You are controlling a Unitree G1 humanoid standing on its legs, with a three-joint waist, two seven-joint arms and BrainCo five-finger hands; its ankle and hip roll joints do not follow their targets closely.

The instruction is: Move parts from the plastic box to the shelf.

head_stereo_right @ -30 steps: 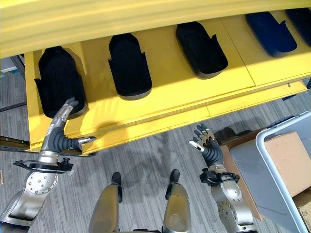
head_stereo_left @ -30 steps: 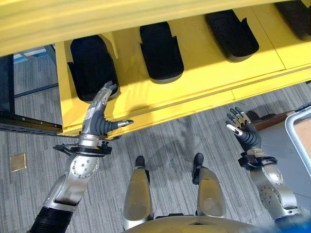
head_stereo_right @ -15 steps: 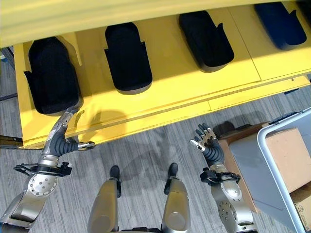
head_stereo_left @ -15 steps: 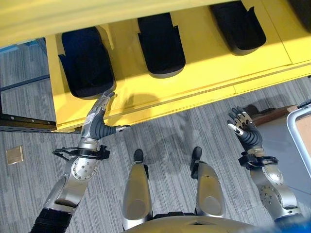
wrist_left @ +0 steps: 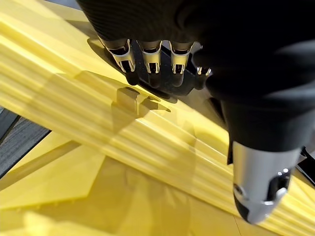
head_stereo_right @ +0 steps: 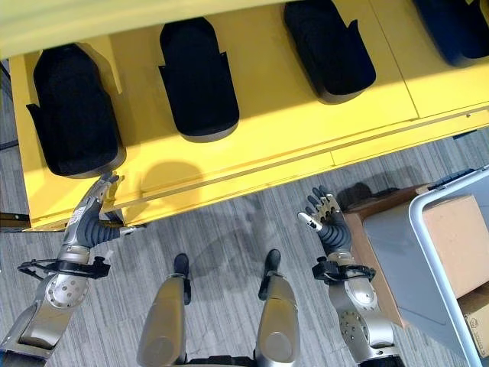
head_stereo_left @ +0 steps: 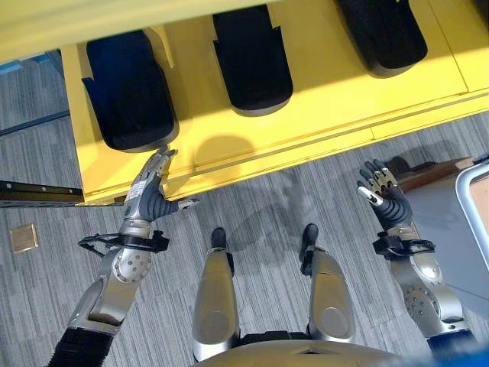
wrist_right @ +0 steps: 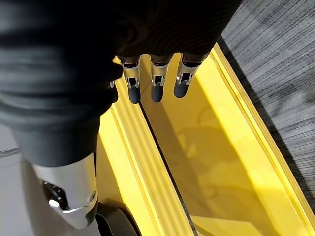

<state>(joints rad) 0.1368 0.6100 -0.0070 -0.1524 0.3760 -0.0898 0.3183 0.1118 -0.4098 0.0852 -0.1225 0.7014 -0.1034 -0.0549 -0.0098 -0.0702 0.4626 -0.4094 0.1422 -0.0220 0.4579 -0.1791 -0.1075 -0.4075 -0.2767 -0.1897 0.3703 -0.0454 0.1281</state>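
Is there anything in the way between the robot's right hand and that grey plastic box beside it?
Nothing visible. The right hand hangs open over bare carpet, with the plastic box just to its right, open-topped, a cardboard carton inside.

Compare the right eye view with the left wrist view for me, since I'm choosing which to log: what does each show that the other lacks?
Right eye view alone: the right hand open over the floor, the grey plastic box holding a cardboard carton, and three more black parts spaced along the yellow shelf.

Left wrist view alone: a close look along the shelf's ribbed front edge.

Both: the left hand open, fingers by the leftmost black part on the shelf.
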